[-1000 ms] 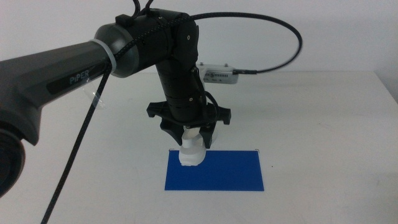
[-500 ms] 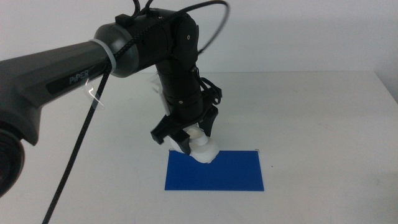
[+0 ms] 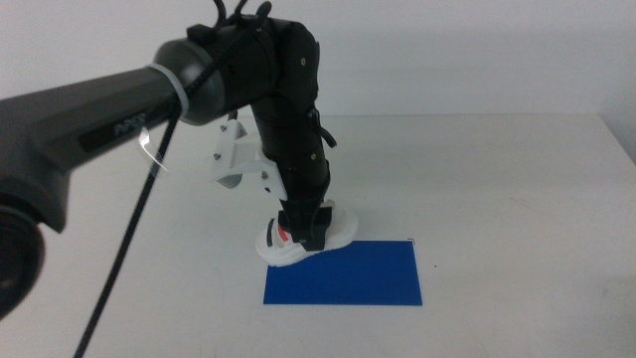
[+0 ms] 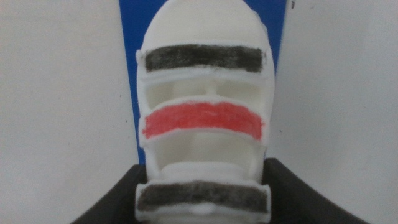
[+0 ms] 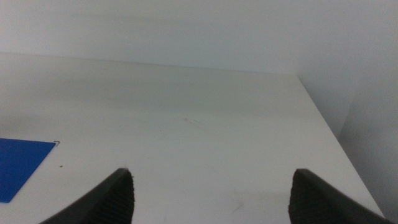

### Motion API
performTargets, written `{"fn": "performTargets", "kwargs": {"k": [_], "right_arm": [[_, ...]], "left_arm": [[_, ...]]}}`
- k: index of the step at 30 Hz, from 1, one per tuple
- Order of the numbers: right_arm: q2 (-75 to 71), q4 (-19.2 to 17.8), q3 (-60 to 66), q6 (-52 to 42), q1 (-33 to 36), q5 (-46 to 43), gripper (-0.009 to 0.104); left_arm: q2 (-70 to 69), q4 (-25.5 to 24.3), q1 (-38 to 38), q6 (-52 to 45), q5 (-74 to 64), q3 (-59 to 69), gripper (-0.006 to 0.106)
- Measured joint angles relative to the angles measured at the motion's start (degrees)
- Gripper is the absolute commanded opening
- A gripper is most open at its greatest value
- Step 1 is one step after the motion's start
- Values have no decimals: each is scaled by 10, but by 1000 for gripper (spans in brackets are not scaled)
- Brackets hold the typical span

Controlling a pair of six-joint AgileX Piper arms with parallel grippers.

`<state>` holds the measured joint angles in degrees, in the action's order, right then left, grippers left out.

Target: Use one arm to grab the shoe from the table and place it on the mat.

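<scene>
In the middle view my left arm reaches in from the left, and its gripper [image 3: 306,231] is shut on the white sandal [image 3: 288,242]. The shoe lies nearly flat and low over the far left edge of the blue mat [image 3: 348,276], partly over the white table [image 3: 497,189]. I cannot tell whether it touches the mat. In the left wrist view the shoe [image 4: 202,118] fills the picture with its black, red and black straps, the dark jaws grip its middle on both sides, and the mat [image 4: 129,37] shows behind it. My right gripper [image 5: 211,186] is open and empty above the table.
A small white box [image 3: 232,159] and a black cable [image 3: 129,249] hang from the left arm. A corner of the mat [image 5: 18,163] shows in the right wrist view, with the table's right edge [image 5: 329,130] nearby.
The left wrist has turned. The shoe has turned from end-on to sideways at the mat's far left edge. The white box has swung to the arm's left side.
</scene>
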<state>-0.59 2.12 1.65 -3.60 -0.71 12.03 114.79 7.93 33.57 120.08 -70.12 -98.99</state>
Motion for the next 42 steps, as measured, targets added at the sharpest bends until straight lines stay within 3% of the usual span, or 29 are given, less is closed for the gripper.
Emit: {"fn": "performTargets", "kwargs": {"k": [10, 24, 42], "right_arm": [[0, 0, 0, 0, 0, 0, 64], [0, 0, 0, 0, 0, 0, 64], [0, 0, 0, 0, 0, 0, 64]], "left_arm": [[64, -57, 47, 0, 2, -64, -1], [122, -96, 61, 0, 2, -106, -1], [81, -95, 65, 0, 3, -95, -1]]}}
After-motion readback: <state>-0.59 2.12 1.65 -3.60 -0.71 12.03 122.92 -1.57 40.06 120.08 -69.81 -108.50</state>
